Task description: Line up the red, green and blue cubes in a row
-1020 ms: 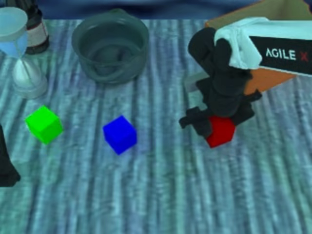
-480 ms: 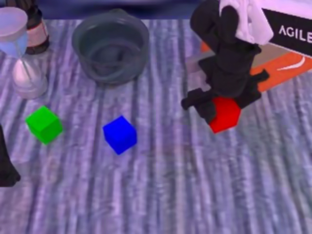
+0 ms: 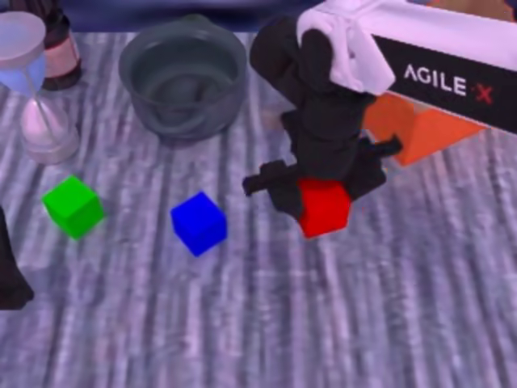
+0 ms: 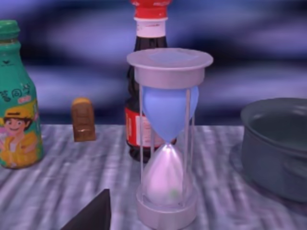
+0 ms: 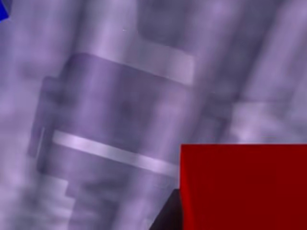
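Table [image 3: 323, 323], streaked grey-violet surface. Resting on it: green cube [image 3: 73, 206], blue cube [image 3: 199, 223], grey bowl [image 3: 182, 77], hourglass [image 3: 36, 89], dark bottle [image 3: 60, 52], orange box [image 3: 420, 133].

"AGILE X" stands on the right arm [image 3: 444, 61].
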